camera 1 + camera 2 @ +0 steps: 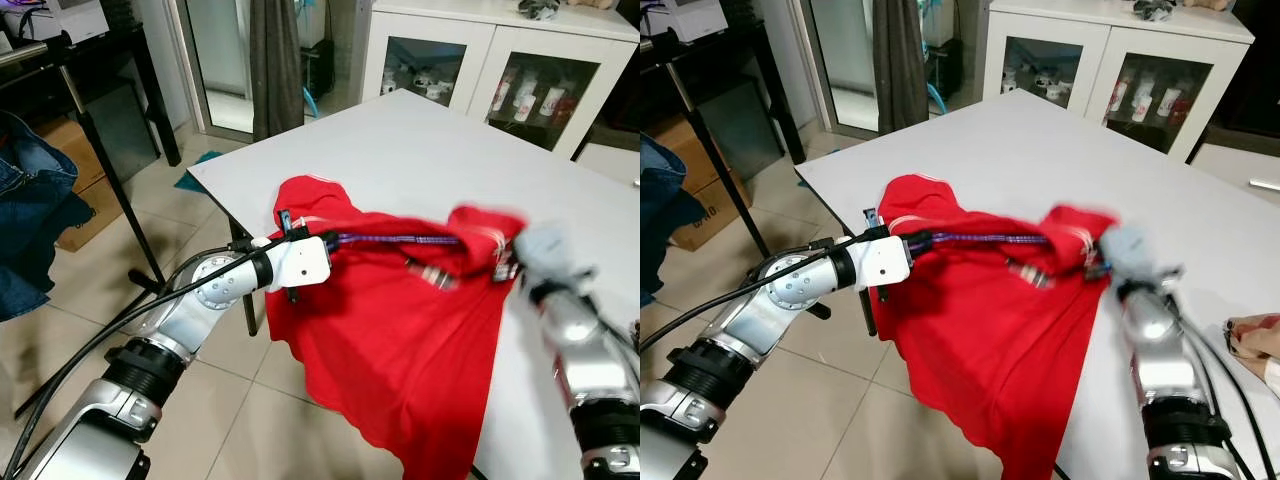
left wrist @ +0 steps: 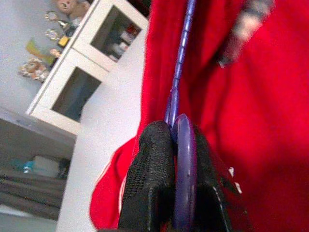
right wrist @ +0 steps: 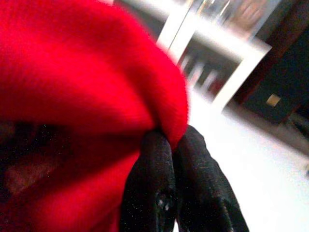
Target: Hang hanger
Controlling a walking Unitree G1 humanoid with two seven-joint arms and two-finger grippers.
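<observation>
A red shirt (image 1: 420, 340) drapes over the near edge of the white table (image 1: 450, 150) and hangs toward the floor. A purple hanger (image 1: 395, 239) runs inside its collar. My left gripper (image 2: 175, 140) is shut on the hanger's purple end, at the shirt's left shoulder (image 1: 300, 205). The hanger's rod (image 2: 181, 53) leads away from the fingers into the red cloth. My right gripper (image 3: 173, 140) is shut on a fold of the red shirt at its right shoulder (image 1: 490, 235). The right arm (image 1: 575, 340) looks blurred in the head views.
A white glass-door cabinet (image 1: 500, 70) stands behind the table. A black rack (image 1: 90, 120) with blue jeans (image 1: 30, 210) stands at the left over tiled floor. A dark curtain (image 1: 275, 60) hangs at the back. Patterned cloth (image 1: 1252, 335) lies at the table's right edge.
</observation>
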